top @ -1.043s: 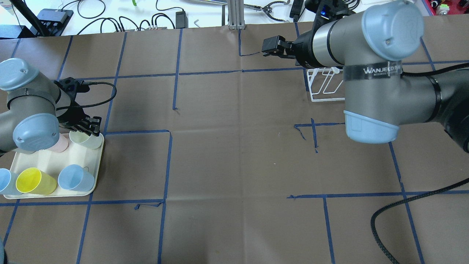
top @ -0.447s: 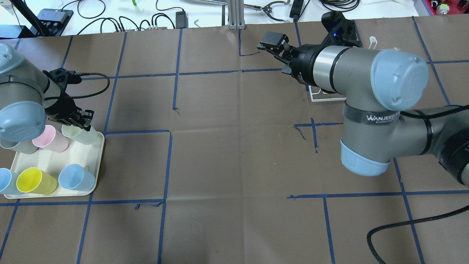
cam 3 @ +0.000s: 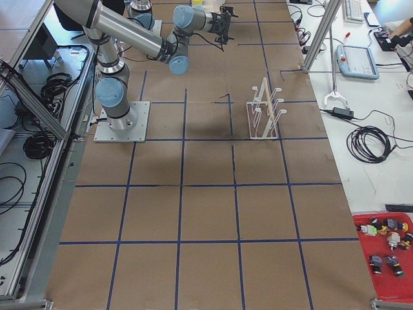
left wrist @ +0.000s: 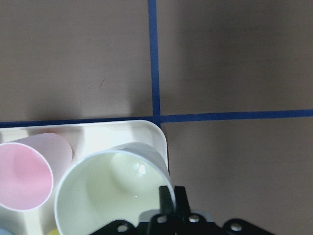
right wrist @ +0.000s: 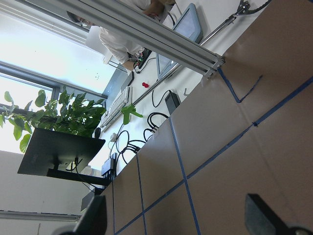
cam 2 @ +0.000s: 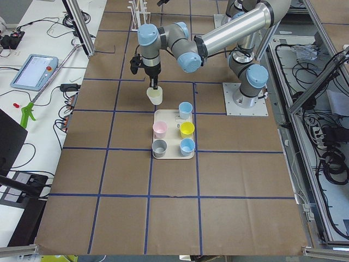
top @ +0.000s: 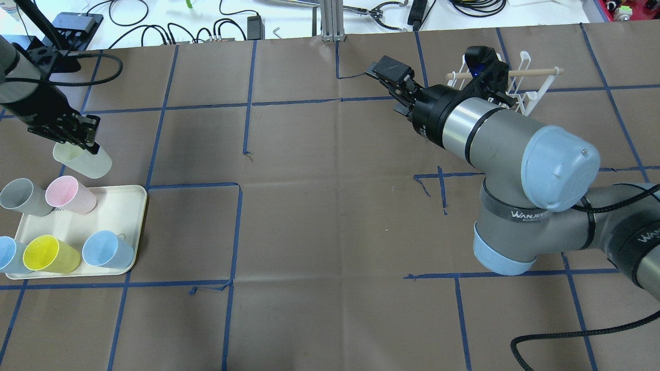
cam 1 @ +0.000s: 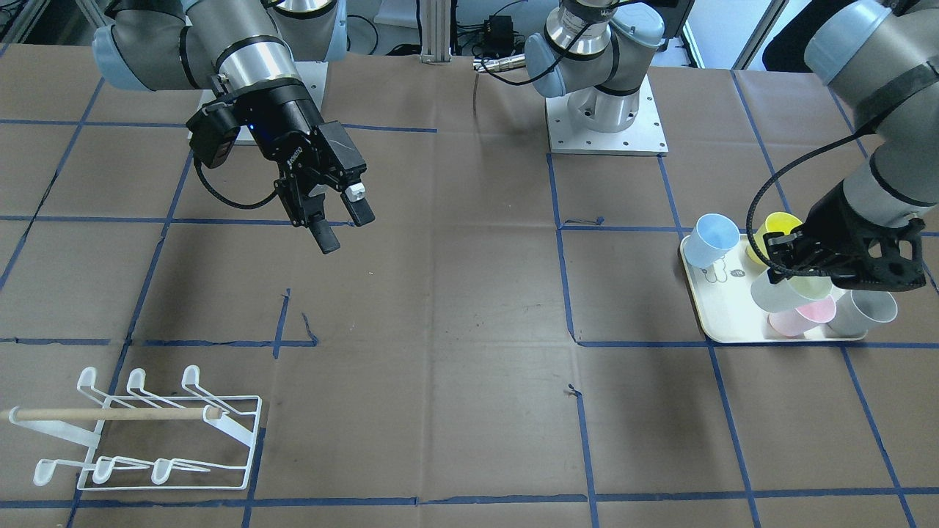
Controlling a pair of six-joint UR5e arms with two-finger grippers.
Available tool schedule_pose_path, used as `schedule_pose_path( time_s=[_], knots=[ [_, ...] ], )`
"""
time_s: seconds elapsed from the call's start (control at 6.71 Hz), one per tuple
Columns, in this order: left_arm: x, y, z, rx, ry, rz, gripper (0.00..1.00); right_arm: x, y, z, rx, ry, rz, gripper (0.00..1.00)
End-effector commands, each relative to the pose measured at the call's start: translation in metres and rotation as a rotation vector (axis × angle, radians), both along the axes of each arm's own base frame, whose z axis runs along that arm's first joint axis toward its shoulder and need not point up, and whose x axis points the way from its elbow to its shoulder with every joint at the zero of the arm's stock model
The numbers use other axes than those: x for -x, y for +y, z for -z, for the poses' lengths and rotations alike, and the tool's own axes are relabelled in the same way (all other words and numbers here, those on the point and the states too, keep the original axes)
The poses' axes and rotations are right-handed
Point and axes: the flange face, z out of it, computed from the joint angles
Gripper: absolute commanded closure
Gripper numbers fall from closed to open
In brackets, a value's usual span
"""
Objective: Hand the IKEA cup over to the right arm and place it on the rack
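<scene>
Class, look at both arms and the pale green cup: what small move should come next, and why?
Probably the left gripper should carry the pale green cup toward mid-table. Its jaws are shut on the rim, the cup is lifted off the tray, and the right gripper hangs open and empty far across the table.

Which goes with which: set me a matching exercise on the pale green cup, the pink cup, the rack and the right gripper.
Things:
1. pale green cup
2. pink cup
3. rack
4. right gripper

States:
A. open, empty
B. on the tray
C. held by the left gripper
D. bears no cup

Pairs: 1-C, 2-B, 3-D, 4-A.
</scene>
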Motion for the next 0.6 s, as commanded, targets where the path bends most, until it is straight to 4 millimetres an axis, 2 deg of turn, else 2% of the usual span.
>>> schedule_pose_path(
  time_s=[0.0,0.15,0.45],
  knots=[
    [0.044,-0.012,-0.047,0.086,0.105,0.07,1.0,0.0,0.004,-0.003,-0.016,-0.117,0.058,0.0],
    [0.074,-0.015,-0.061,0.163,0.215,0.103,1.0,0.001,0.005,-0.007,-0.035,-0.194,0.093,0.0],
    [0.106,-0.024,-0.068,0.308,0.504,0.117,1.0,0.003,0.005,-0.009,-0.027,-0.219,0.107,0.0]
  ],
)
